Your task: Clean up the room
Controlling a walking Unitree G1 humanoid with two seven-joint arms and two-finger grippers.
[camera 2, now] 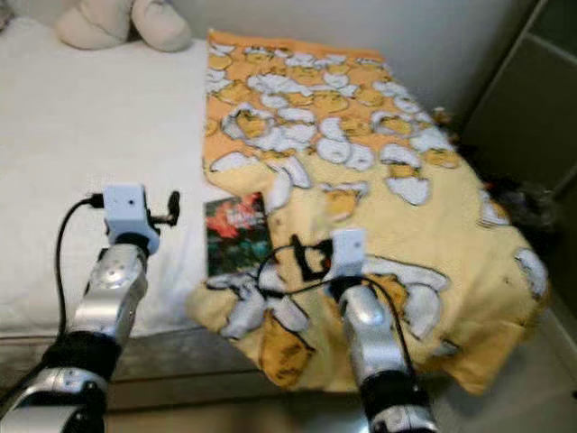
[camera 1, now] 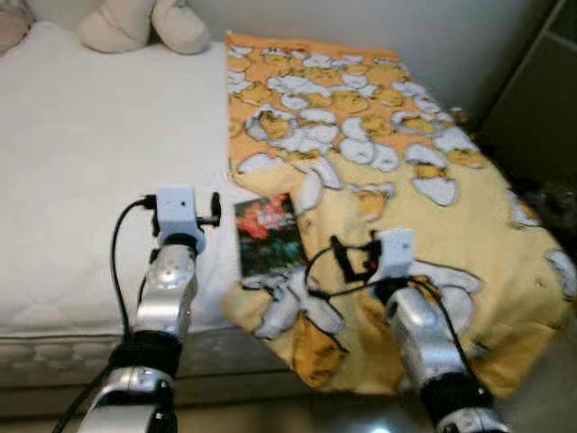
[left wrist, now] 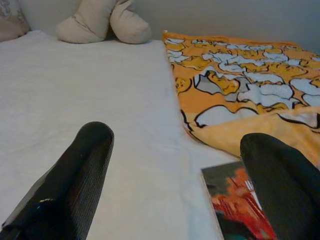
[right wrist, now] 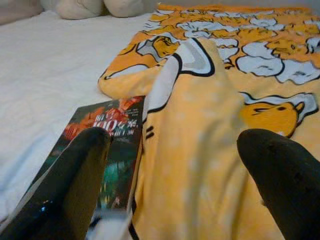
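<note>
From the head cameras, a white quilted mattress (camera 1: 81, 180) carries a yellow-orange blanket printed with white cartoon shapes (camera 1: 388, 171) over its right half. A dark-covered book with red and green artwork (camera 1: 267, 234) lies flat at the blanket's left edge, between the two raised arms, its lower end on top of the blanket. A beige plush toy (camera 1: 144, 25) sits at the far end of the bed.

In the left wrist view, the left gripper (left wrist: 195, 190) hangs spread wide above bare mattress, the book just under its one finger.

In the right wrist view, the right gripper (right wrist: 175, 185) is spread wide above the blanket fold, the book beside one finger.
</note>
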